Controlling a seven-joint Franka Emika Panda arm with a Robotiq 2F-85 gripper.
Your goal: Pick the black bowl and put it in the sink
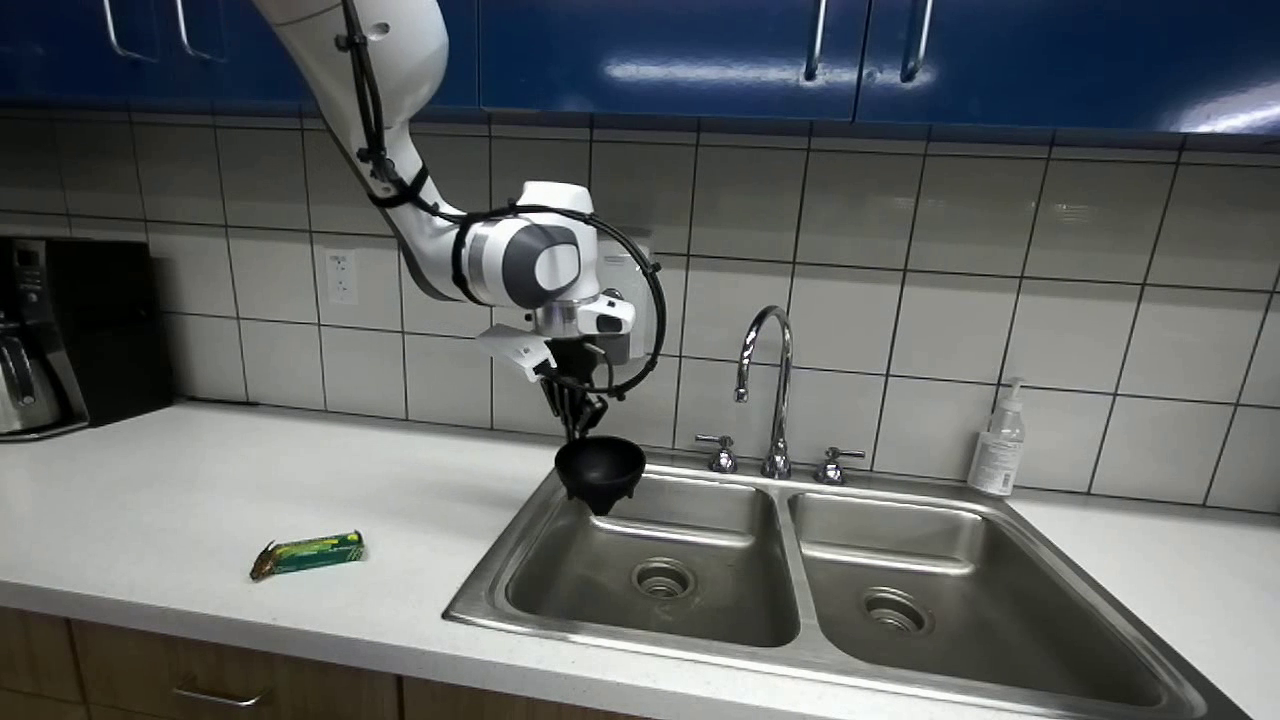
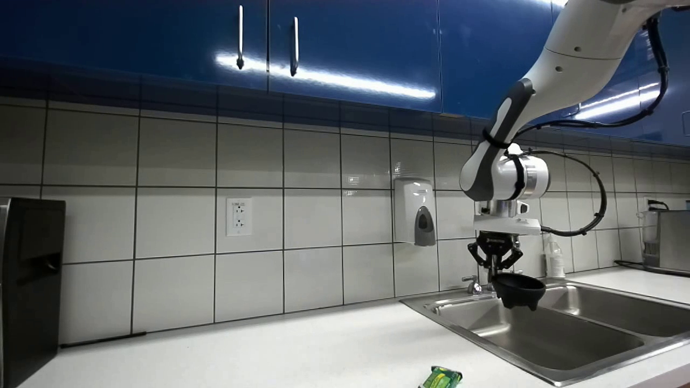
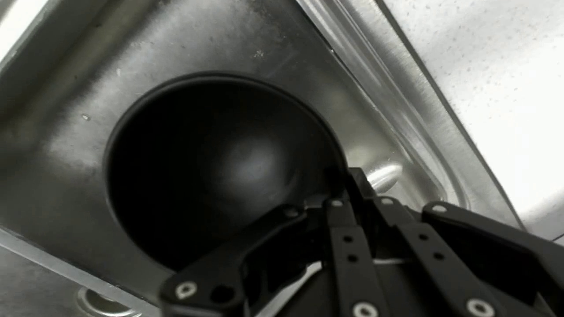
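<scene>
Black two-fingered tool [image 3: 348, 178] pinches the glossy round black bowl [image 3: 198, 167] by one rim edge, above the stainless-steel double-basin sink [image 1: 797, 560], where premature release risks a hard, tipping drop.

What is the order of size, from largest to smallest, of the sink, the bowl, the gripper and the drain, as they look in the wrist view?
1. Sink
2. Bowl and gripper: too alike to rank surely
3. Drain, partly cut off by the frame
</scene>
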